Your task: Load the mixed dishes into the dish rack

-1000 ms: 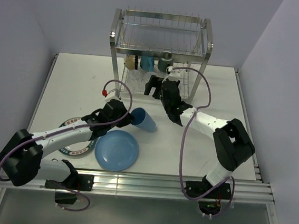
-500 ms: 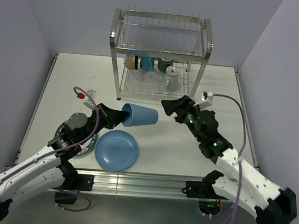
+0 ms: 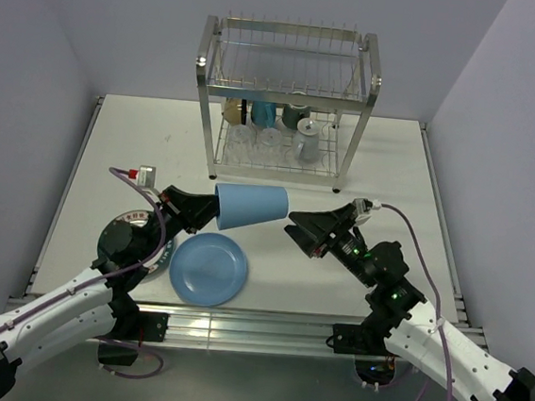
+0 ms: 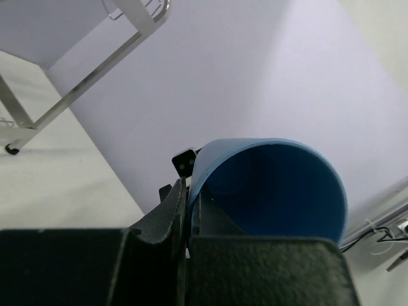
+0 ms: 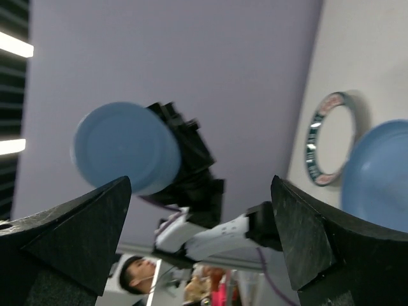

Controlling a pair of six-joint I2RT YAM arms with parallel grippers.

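My left gripper [image 3: 208,209] is shut on the rim of the blue tumbler [image 3: 251,206] and holds it sideways in the air, base toward the right; in the left wrist view [image 4: 187,204] the tumbler [image 4: 274,185] shows its open mouth. My right gripper [image 3: 305,229] is open and empty, facing the tumbler's base [image 5: 121,150] with a gap between. The blue plate [image 3: 208,269] lies on the table, the patterned-rim plate [image 3: 153,258] partly under my left arm. The dish rack [image 3: 286,103] stands at the back with mugs, a cream cup and glasses on its lower tier.
The rack's posts [image 3: 205,109] stand behind the grippers. A metal rail [image 3: 255,330] runs along the table's near edge. The rack's frame [image 4: 95,76] shows at the upper left of the left wrist view.
My left arm has lifted the tumbler higher and turned it level. My right arm has drawn back from the rack toward the front and now faces the tumbler's base.
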